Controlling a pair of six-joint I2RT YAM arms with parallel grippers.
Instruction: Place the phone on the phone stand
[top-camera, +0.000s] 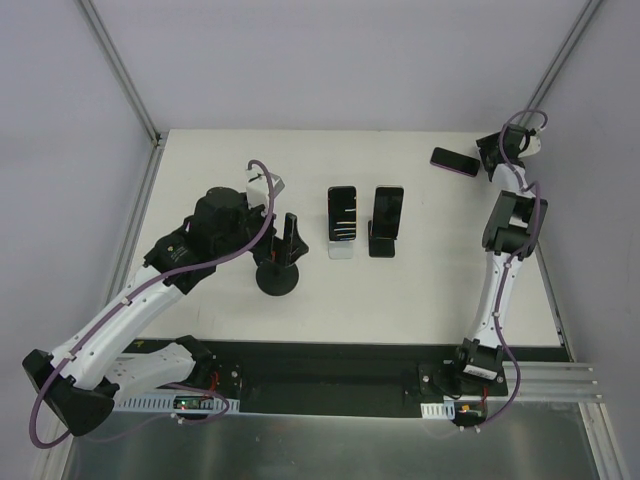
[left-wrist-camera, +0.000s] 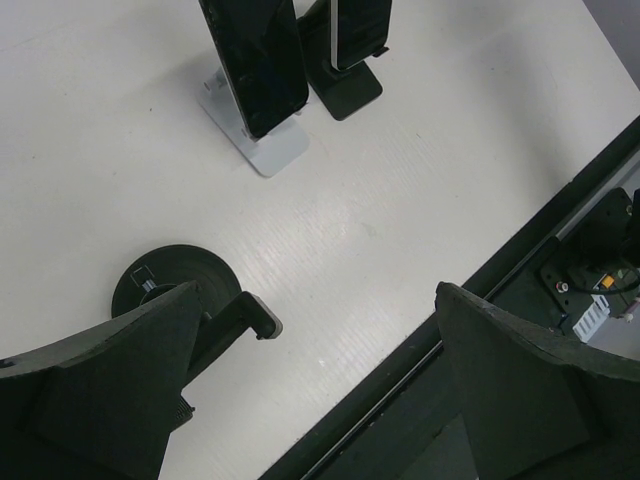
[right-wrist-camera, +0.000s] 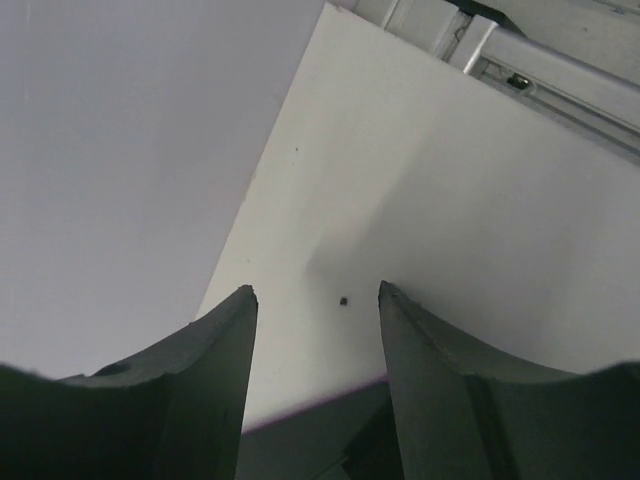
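1. The left gripper (left-wrist-camera: 318, 300) hangs wide open with nothing in it. It is above the table (left-wrist-camera: 420, 150), just beside the empty round-based phone stand (left-wrist-camera: 165, 282).
2. Mid-table, a dark handset (top-camera: 343, 212) leans in a white stand (top-camera: 342, 252). Just beside it, a second handset (top-camera: 388, 208) leans in a black stand (top-camera: 381, 248).
3. At the far right corner, the phone (top-camera: 455, 161) sits against the right gripper (right-wrist-camera: 315, 290). Its fingers are partly apart, and I cannot tell whether they grip the phone.
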